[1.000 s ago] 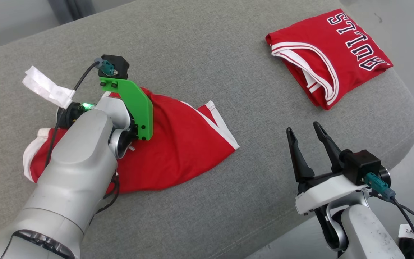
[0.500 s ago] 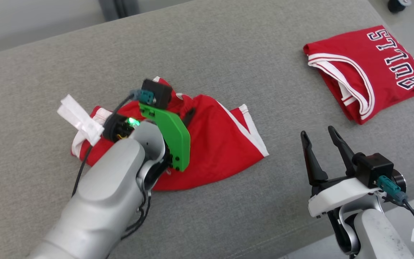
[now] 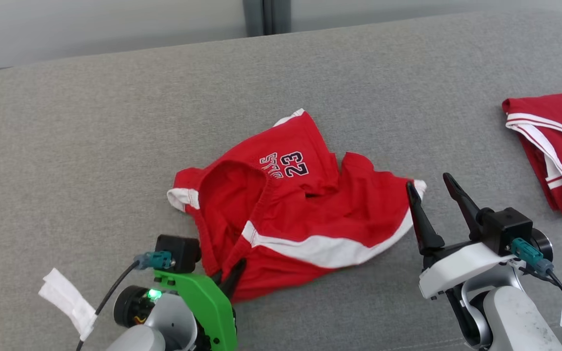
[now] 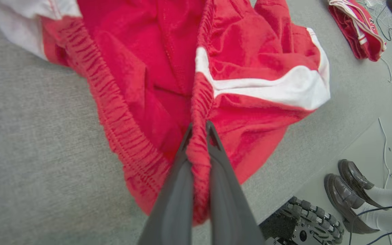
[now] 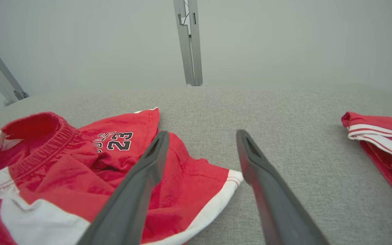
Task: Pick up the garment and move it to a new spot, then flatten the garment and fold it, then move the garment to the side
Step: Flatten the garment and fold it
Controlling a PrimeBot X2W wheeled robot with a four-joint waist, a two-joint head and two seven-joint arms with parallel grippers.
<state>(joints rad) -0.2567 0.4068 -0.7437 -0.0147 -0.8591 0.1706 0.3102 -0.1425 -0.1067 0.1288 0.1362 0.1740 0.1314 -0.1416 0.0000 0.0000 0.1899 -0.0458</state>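
The left tool (image 4: 199, 127), half hidden behind a green plastic bracket (image 3: 208, 307), is pinched on the waistband of the crumpled red shorts with white trim (image 3: 286, 209), which lie midway across the grey fabric-covered table (image 3: 115, 122). The right tool (image 3: 428, 181) is held spread beside their right hem. One further red garment (image 3: 554, 141), folded and white-striped, is cut off at the right edge.

I find bare cushion (image 3: 461, 126) between the crumpled shorts (image 3: 291, 209) and the folded jersey (image 3: 554, 151); those two heaps lie apart.
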